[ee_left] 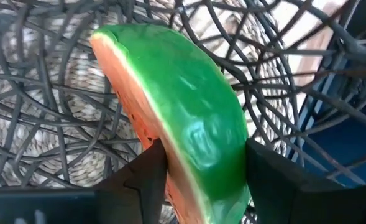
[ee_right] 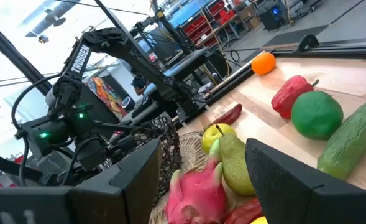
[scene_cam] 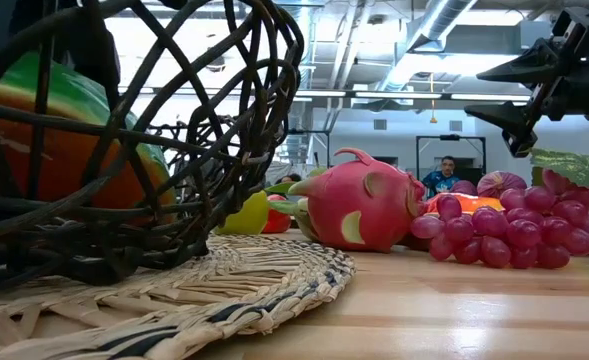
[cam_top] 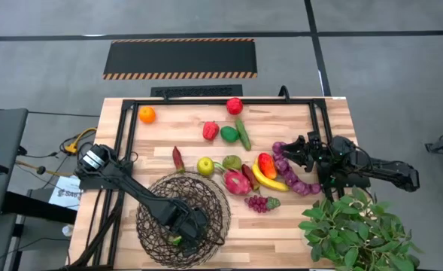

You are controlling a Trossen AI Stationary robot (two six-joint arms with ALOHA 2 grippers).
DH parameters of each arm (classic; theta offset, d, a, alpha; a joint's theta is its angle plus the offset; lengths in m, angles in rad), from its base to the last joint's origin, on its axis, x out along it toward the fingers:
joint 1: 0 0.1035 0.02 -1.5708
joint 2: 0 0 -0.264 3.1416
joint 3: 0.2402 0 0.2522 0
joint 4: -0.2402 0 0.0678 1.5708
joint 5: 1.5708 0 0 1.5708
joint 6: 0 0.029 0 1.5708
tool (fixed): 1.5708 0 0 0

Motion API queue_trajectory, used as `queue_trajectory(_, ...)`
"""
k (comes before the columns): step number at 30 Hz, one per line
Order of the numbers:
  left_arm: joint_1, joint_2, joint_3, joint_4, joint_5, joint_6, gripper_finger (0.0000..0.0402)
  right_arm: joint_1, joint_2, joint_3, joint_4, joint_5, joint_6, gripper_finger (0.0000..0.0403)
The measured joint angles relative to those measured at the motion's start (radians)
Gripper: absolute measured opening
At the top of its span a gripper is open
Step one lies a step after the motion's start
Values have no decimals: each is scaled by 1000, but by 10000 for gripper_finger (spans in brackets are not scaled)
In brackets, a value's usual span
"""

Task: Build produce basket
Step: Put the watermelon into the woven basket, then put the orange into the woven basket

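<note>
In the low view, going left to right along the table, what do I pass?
basket holding the watermelon slice → yellow-green apple → pink dragonfruit → purple grapes, with the right gripper open above them. The left gripper is at the slice in the basket.

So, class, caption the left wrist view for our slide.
Left gripper holding a watermelon slice inside the wire basket.
</note>
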State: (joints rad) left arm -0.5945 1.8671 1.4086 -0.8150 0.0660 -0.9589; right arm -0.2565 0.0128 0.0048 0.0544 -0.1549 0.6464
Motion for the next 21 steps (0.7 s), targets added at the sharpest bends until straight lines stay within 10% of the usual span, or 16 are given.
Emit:
queue_trajectory(11,-1,0,0,53,56,23,287,0,0,0,-2,-1,0,255)
queue_trajectory(21,57,-26,60,50,73,56,295,0,0,0,-2,-1,-1,255)
